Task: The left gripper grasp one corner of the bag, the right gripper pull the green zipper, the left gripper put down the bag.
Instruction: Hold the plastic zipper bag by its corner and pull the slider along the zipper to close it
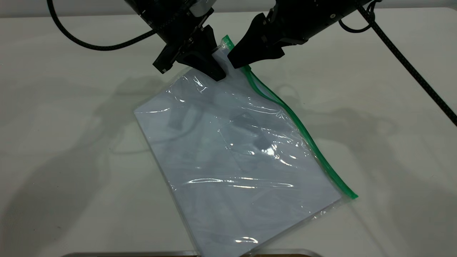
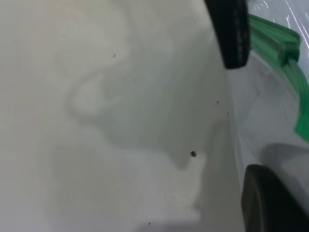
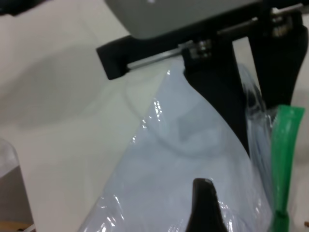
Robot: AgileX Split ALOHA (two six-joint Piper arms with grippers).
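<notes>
Exterior view: the bag (image 1: 239, 164) is lying slanted on the white table (image 1: 71, 125), its far corner being lifted by the left gripper (image 1: 210, 64), whose fingers are closed on the plastic there, seemingly to brace it. The right gripper (image 1: 237, 59) is poised at the top end of the green zipper (image 1: 303, 132); it is wide open.

Left wrist view: two dark fingers (image 2: 231, 34) are framing the bag's edge, the green zipper (image 2: 280, 46) sitting just beyond.

Right wrist view: the left gripper (image 3: 227, 96) is pinching the raised corner; the green zipper (image 3: 285, 145) is running close beside one dark fingertip (image 3: 205, 203).
</notes>
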